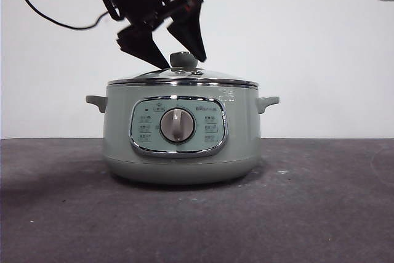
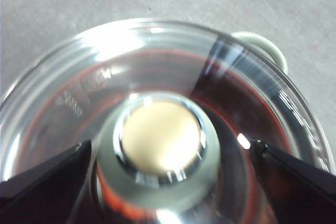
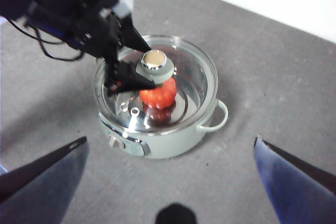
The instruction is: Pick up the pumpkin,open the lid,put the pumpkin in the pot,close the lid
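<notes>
The pot is sitting lidded, pumpkin apparently inside, while the left gripper is straddling the lid knob, jaws open, gripping nothing.

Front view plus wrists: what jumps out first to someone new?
The pot, big and pale green, stands mid-table with the lid seated on it. The left gripper hangs open astride the lid's knob, one jaw on each side. Through the glass, the pumpkin lies inside the pot.
</notes>
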